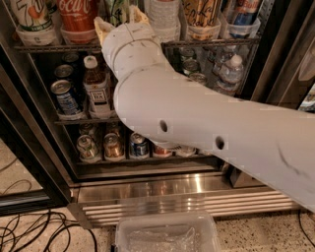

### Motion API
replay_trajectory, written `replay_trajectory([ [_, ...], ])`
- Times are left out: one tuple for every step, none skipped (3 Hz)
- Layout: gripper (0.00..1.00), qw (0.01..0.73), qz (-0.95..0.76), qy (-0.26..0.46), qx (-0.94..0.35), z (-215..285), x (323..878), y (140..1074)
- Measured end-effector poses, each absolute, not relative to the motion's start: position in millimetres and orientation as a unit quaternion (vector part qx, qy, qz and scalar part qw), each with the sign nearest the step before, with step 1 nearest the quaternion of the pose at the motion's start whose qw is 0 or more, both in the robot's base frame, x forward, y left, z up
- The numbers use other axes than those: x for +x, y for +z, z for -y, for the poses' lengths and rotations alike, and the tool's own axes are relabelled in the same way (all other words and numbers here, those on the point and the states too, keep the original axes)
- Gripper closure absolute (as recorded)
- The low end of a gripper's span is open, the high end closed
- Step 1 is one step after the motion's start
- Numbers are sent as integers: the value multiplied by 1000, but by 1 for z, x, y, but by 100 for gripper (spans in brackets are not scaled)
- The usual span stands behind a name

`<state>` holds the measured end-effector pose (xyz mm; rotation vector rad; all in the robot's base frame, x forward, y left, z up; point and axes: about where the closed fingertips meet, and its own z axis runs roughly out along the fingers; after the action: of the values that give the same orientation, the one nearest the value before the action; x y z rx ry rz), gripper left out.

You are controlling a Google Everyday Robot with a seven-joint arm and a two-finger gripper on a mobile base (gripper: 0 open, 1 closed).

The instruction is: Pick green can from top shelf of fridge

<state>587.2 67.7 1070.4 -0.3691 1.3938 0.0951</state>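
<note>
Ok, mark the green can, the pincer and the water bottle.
green can (117, 9), camera view, its streaky side.
pincer (120, 20), camera view, its front end, by the green can.
water bottle (230, 75), camera view, its clear body.

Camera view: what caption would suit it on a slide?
Robot's gripper at the green can on the top shelf of the fridge.

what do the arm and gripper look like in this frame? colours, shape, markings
The arm is a thick, smooth white shell in rounded tubular segments, with seam rings near the wrist, two small dark round holes on its side and a faint dark scuff towards the lower right. No cables or sleeve show on it. The gripper, up at the top shelf, is cream-tan.
</note>
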Motion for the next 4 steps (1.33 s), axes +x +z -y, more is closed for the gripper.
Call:
replay_trajectory([
  [44, 755, -637, 40, -152, -66, 593, 1070],
  [45, 761, -633, 39, -138, -66, 601, 1072],
  [45, 766, -629, 45, -127, -68, 618, 1078],
  [45, 767, -629, 42, -123, -66, 623, 1080],
])
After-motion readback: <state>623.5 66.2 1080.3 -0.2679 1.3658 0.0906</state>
